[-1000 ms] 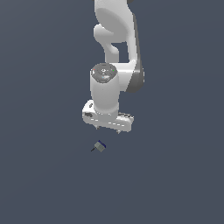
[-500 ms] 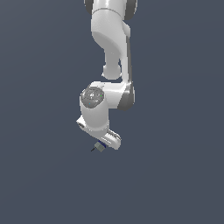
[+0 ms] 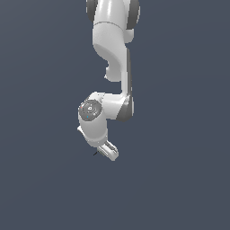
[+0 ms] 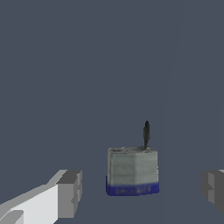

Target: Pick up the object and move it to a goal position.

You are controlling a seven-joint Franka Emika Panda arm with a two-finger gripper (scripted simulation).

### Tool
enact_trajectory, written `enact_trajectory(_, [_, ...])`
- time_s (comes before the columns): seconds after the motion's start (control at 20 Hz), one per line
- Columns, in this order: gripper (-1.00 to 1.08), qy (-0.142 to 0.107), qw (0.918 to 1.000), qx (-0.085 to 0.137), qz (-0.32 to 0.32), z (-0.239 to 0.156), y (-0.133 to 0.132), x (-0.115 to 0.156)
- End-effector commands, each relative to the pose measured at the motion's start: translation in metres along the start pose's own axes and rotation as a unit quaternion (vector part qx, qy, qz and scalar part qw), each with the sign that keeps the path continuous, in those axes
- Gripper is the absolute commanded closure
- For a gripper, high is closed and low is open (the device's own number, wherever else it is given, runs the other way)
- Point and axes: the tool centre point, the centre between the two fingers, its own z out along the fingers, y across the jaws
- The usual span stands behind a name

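In the wrist view the object (image 4: pixel 132 170) is a small grey block with a dark blue lower edge and a thin black tip sticking out of it. It rests on the dark floor between my gripper's (image 4: pixel 141 191) two grey fingers (image 4: pixel 70 192), which stand wide apart and do not touch it. In the exterior view the gripper (image 3: pixel 107 151) is low over the floor, and the hand hides nearly all of the object (image 3: pixel 95 153); only its black tip shows at the hand's edge.
A plain dark grey-blue floor (image 3: pixel 179 188) fills both views. The white arm (image 3: pixel 112 54) comes down from above in the exterior view. Nothing else is in sight.
The arm has lowered and tilted, bringing the hand down around the object. The object has stayed where it was and is now mostly covered in the exterior view.
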Motion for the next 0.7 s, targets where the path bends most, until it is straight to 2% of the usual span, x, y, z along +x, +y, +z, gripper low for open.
enact_trajectory(0.0, [-0.92,0.0,1.0,0.0,0.007,0.002,0.0,0.002])
enact_trajectory(0.3, [-0.92,0.0,1.0,0.0,0.005,0.008,0.001,0.001])
enact_trajectory(0.65, [-0.92,0.0,1.0,0.0,0.007,0.042,0.001,0.001])
